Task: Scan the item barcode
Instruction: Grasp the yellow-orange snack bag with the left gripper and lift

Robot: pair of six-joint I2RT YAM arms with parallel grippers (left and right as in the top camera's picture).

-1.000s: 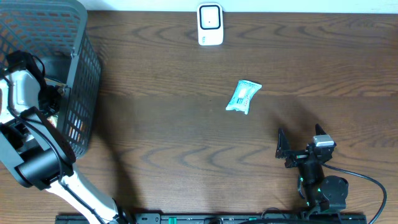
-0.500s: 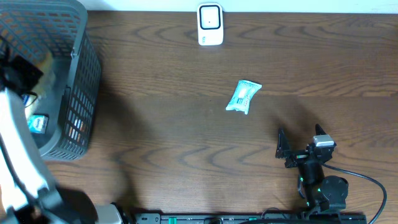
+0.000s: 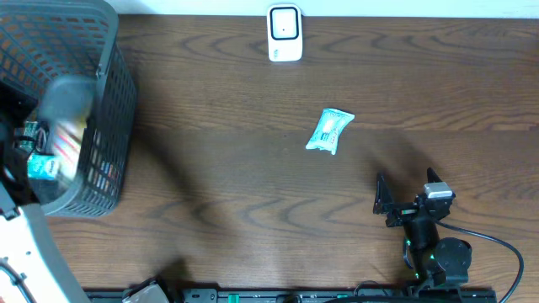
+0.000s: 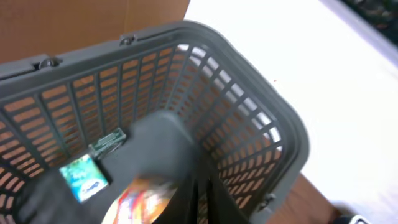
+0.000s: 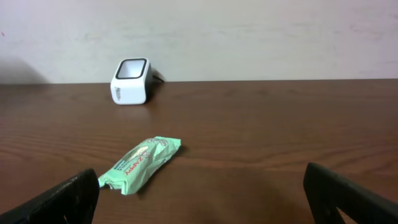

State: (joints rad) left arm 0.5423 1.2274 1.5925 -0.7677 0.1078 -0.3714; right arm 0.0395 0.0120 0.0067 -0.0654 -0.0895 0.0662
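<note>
A mint-green snack bar [image 3: 329,130] lies on the brown table, seen ahead and to the left of centre [image 5: 142,163] in the right wrist view. The white barcode scanner [image 3: 285,33] stands at the far edge [image 5: 130,81]. My right gripper [image 3: 407,187] rests near the front edge, open and empty [image 5: 202,199], well short of the bar. My left gripper [image 4: 200,193] is shut, blurred by motion inside the grey basket [image 4: 249,68]. A blurred orange, many-coloured packet [image 4: 143,199] sits just beside its fingers; whether it is pinched cannot be told.
The mesh basket [image 3: 109,50] fills the table's left end. It also holds a teal packet [image 4: 84,177] and a small dark green item [image 4: 107,142]. My white left arm [image 3: 25,244] stands at the near left corner.
The left arm has swung fast over the basket and is now a grey blur there, with a colourful packet showing under it. The right arm and the green bar have not moved.
</note>
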